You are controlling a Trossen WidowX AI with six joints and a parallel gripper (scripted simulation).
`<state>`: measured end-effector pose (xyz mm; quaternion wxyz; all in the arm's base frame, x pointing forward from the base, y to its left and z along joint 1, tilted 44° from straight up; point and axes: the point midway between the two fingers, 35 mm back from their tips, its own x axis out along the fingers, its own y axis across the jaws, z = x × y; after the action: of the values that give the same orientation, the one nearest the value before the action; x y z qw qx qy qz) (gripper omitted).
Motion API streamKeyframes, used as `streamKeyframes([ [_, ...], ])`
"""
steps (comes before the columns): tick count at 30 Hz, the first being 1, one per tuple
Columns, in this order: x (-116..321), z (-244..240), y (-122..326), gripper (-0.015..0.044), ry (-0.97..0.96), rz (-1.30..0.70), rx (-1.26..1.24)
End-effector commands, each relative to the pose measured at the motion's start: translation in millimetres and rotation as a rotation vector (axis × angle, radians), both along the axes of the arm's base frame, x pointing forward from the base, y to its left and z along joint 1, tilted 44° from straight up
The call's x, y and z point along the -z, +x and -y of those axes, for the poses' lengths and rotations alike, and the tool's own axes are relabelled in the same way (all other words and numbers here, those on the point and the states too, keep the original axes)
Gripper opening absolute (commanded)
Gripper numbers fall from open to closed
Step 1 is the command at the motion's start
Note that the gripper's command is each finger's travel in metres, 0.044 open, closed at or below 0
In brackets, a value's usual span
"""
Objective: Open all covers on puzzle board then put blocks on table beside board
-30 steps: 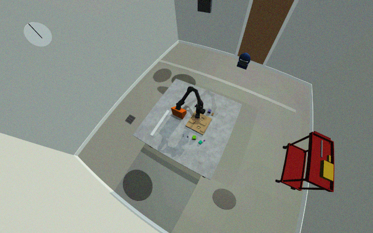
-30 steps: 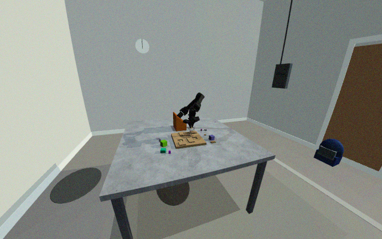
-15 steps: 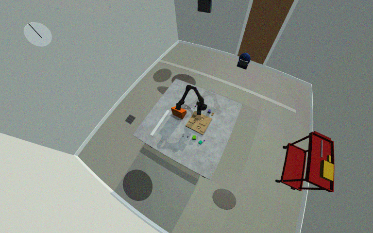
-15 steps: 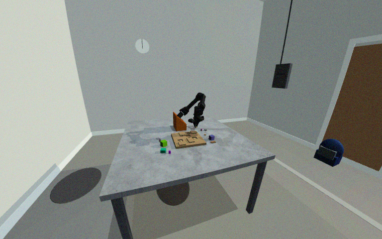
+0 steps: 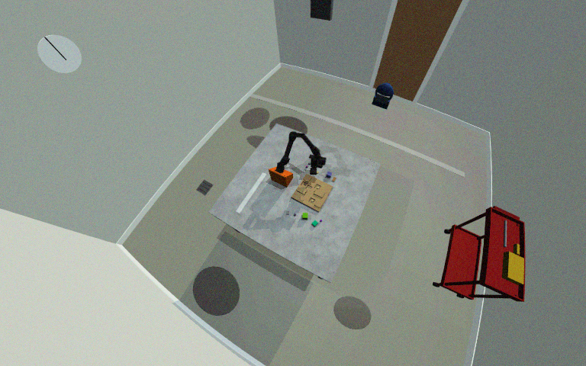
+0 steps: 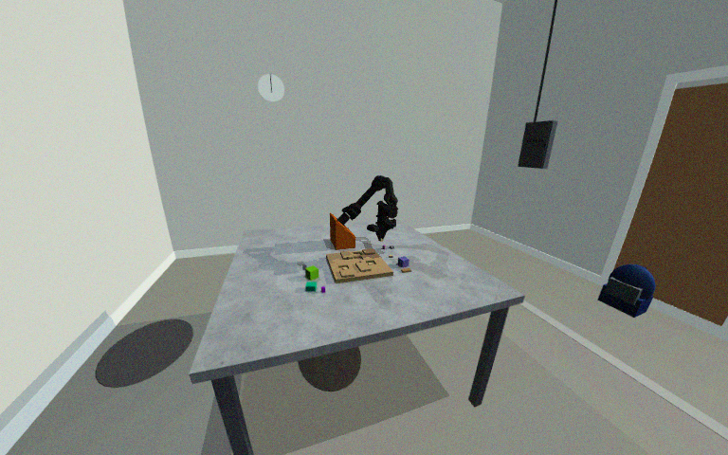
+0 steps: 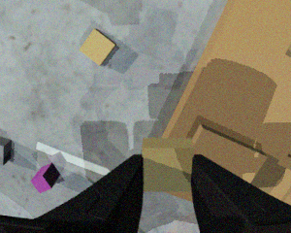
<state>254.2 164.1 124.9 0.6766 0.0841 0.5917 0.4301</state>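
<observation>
My gripper (image 5: 313,172) (image 6: 381,239) (image 7: 167,165) points down and is shut on a pale yellow block (image 7: 167,165), held above the edge of the board near the arm's side. The wooden puzzle board (image 5: 300,197) (image 6: 379,272) (image 7: 247,39) lies flat on the table and shows several cut wells and tracks. Its covers are board-coloured, and the top and exterior views are too small to tell how far each stands open. Another yellow block (image 7: 98,47) (image 6: 391,256) rests on the table beside the board, clear of it. Finger shadows and the fingers cover part of the board in the wrist view.
A violet cube (image 5: 328,174) (image 6: 403,261) and a flat orange-brown piece (image 5: 333,179) (image 6: 406,269) lie beyond the board. A green cube (image 5: 304,216) (image 6: 311,272) and a teal block (image 5: 314,223) (image 6: 311,286) lie on its opposite side. A magenta piece (image 7: 41,182) lies near the yellow block.
</observation>
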Motion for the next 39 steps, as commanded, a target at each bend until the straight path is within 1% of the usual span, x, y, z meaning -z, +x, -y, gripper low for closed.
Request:
streamKeyframes([
  [1, -8.4, -7.0, -7.5, 0.008, -0.002, -0.002, 0.004],
  [16, -43.4, -34.4, -42.2, 0.008, 0.026, -0.008, 0.002],
  [39, -18.2, -58.9, -39.6, 0.008, 0.02, -0.007, 0.0],
])
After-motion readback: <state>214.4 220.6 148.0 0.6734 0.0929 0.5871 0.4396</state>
